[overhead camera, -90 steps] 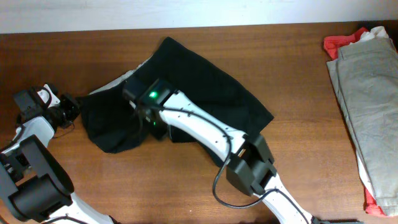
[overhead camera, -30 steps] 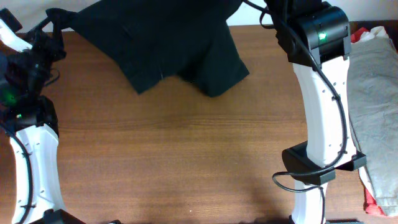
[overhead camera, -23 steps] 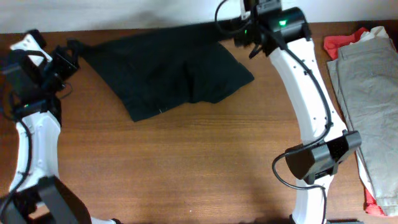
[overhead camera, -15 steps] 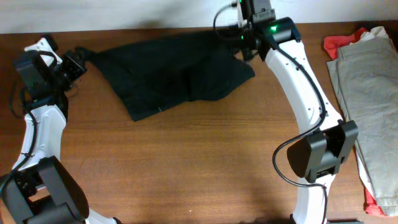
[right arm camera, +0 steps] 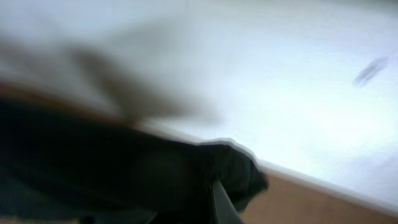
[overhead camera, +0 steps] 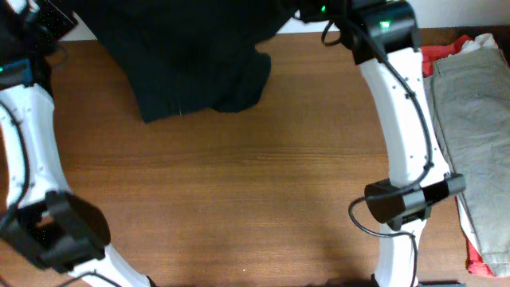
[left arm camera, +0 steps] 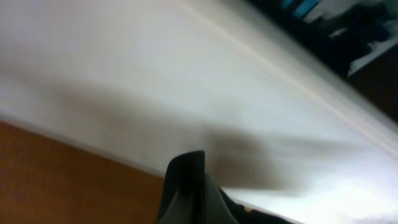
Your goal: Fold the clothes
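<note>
Both hands clamped tight on the black garment (overhead camera: pixel 183 56), one top corner each. Left hand (overhead camera: pixel 49 14) is at the far-left top edge of the overhead view, right hand (overhead camera: pixel 307 9) at the top edge right of centre; both are partly cut off by the frame, so the fingertips themselves don't show. The garment is held up and spread between them along the far side of the surface (overhead camera: pixel 239 199), hanging wrinkled, with its lower edge bunched into a darker lobe on the right side. Can't tell from above whether that lower edge touches the wood. Left arm (overhead camera: pixel 32 127) runs up the left edge, right arm (overhead camera: pixel 398 104) runs up from the near-right corner. Grey-beige trousers (overhead camera: pixel 474 119) lie flat at the right edge, well apart from the garment, with red cloth (overhead camera: pixel 437 57) poking out at their far-left corner and again near their bottom. Both wrist views are badly motion-blurred: each shows only a dark fold of the garment at the bottom of frame, against a pale wall (left arm camera: pixel 186 74) and a strip of brown wood.
</note>
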